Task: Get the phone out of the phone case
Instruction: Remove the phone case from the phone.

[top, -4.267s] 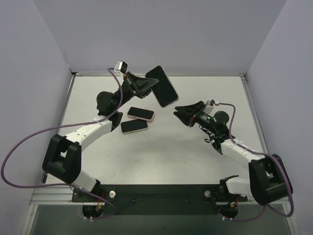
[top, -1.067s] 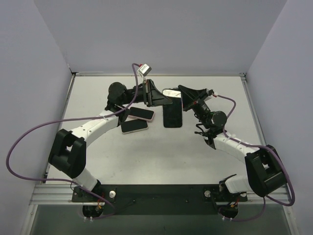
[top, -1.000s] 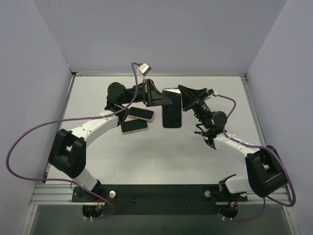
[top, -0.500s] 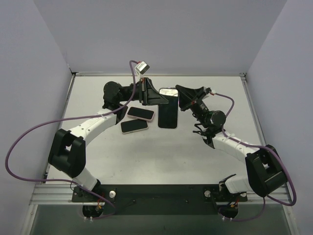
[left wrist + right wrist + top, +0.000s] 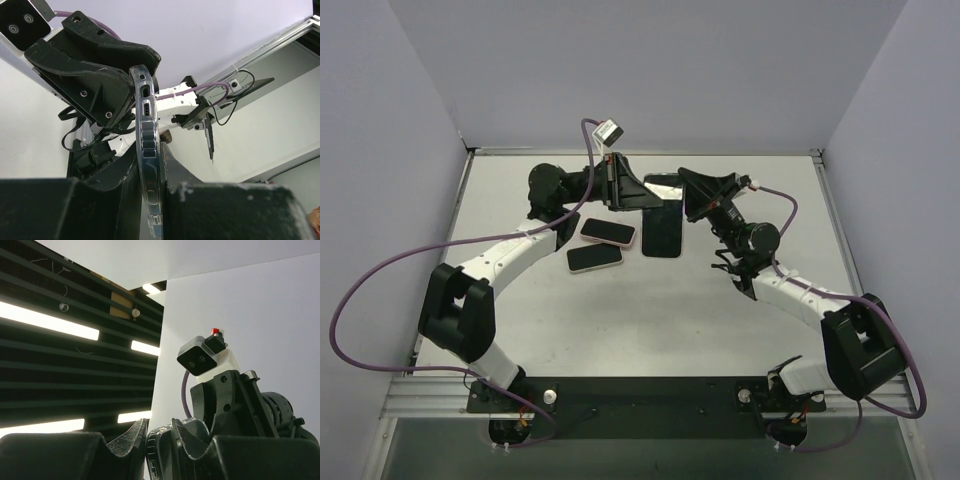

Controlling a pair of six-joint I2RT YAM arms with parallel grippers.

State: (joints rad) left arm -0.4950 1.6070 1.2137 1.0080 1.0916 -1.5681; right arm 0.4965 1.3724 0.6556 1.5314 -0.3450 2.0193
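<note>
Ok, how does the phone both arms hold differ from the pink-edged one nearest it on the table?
The held phone is clamped near its far end by the left gripper and right gripper; the pink-edged phone lies untouched. The held phone runs near-to-far, the pink-edged phone crosswise. The held phone's rim is clear, the other's pink. Both show dark screens upward.

phone (image 5: 662,230): tilted → squared up, shifted nearer | right fingers (image 5: 120,447): well apart → around phone's edge
</note>
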